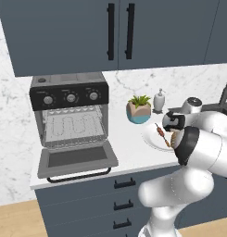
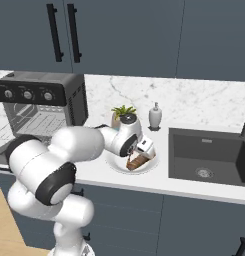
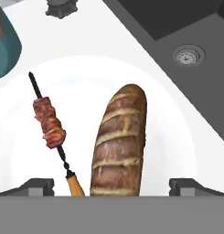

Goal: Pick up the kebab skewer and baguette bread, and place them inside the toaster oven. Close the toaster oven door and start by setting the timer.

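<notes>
Bread first: the gripper (image 3: 111,187) hangs wide open and empty right over the baguette bread (image 3: 119,141) on the white plate (image 3: 177,137), so it should drop straight down and squeeze the middle. Beside it lies the kebab skewer (image 3: 50,123), nearer the plate's edge. Across the counter, the toaster oven (image 1: 71,115) holds nothing on its rack, and the toaster oven door (image 1: 77,159) is down.

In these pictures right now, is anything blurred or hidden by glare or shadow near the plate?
Hand view: sharp and evenly lit, the baguette bread and kebab skewer lie clear on the white plate, no glare, only faint shadows. Left base view: the arm hides part of the plate. Right base view: the open gripper covers part of the food.
</notes>
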Controlling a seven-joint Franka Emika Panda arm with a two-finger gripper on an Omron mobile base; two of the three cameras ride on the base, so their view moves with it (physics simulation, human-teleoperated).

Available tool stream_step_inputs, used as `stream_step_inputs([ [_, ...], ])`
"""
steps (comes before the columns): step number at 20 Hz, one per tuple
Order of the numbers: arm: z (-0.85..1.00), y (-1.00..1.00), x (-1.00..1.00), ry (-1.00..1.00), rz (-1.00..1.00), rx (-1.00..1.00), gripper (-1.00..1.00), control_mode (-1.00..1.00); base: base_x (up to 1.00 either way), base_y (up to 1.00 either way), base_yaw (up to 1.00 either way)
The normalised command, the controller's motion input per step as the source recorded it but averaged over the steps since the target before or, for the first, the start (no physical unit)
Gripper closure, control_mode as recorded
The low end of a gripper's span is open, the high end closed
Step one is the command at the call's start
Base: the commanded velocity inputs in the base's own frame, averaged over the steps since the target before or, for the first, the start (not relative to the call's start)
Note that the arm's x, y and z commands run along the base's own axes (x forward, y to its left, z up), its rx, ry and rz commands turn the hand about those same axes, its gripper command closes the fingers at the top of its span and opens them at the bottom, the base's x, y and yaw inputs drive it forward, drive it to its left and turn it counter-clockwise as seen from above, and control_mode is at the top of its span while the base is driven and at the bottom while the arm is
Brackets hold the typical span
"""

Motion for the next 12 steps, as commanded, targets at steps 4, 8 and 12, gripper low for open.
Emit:
stream_step_inputs([
  [4,-0.37,-0.11,0.00,0.04,0.00,0.00,-1.00,-1.00,0.00,0.00,0.00],
  [8,-0.11,-0.16,0.00,0.03,0.00,0.00,-1.00,-1.00,0.00,0.00,0.00],
  [12,-0.17,-0.19,0.02,0.02,0.00,0.00,-1.00,-1.00,0.00,0.00,0.00],
])
